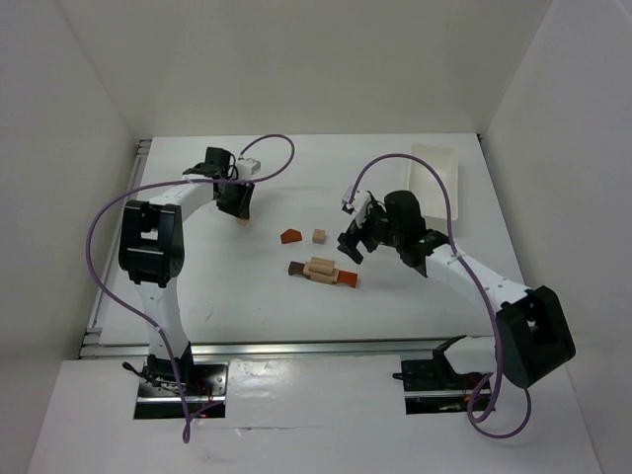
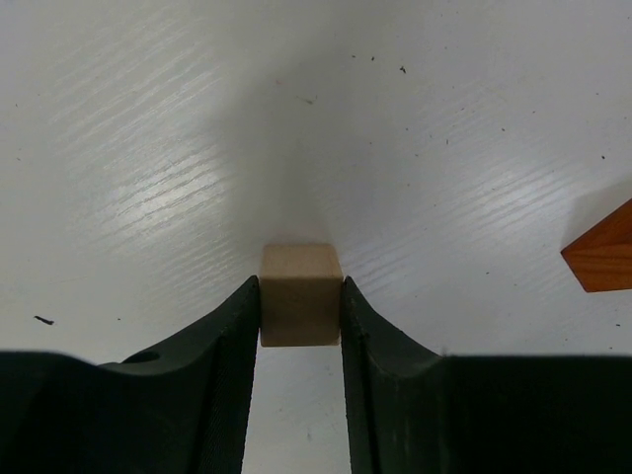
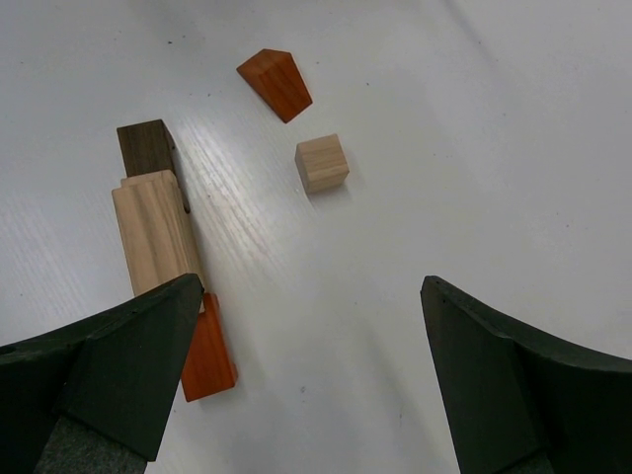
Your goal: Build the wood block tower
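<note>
Left tool (image 2: 300,296) clamps a tan cube (image 2: 300,311) left of the block stack (image 1: 321,269); right tool (image 3: 311,296) gapes beside it.

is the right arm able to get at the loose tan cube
Probably yes: the right gripper is open and nothing lies between it and the cube; the stack sits off to one side.

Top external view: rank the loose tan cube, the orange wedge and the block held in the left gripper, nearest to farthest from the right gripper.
1. loose tan cube: just left of the open right gripper.
2. orange wedge: next along, left of the cube.
3. tan block: farthest, pinched in the left gripper on the left side of the table.
</note>
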`<action>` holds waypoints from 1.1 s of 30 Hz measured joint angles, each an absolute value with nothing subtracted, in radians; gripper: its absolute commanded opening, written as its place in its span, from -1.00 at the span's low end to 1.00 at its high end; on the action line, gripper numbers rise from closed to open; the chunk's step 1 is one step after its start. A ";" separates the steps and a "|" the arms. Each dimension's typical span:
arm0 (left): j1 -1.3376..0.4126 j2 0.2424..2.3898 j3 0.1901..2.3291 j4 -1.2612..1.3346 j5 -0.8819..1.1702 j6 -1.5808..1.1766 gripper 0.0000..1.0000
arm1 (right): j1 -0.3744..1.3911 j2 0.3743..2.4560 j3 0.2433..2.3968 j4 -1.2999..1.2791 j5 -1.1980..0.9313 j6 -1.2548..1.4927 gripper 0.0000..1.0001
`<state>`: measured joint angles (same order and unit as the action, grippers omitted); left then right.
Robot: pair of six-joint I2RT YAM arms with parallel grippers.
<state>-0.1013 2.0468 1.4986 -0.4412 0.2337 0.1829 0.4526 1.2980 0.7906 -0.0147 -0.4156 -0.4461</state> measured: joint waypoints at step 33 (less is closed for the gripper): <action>-0.636 1.652 1.496 -0.759 -0.083 -0.567 -1.00 | 0.436 1.115 0.757 -0.073 0.461 0.172 1.00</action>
<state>-0.6357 1.6524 1.4960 -0.7589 -0.0834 -0.5671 0.4362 1.1152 0.7567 -0.0734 0.4614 0.1722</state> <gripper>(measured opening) 0.417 0.999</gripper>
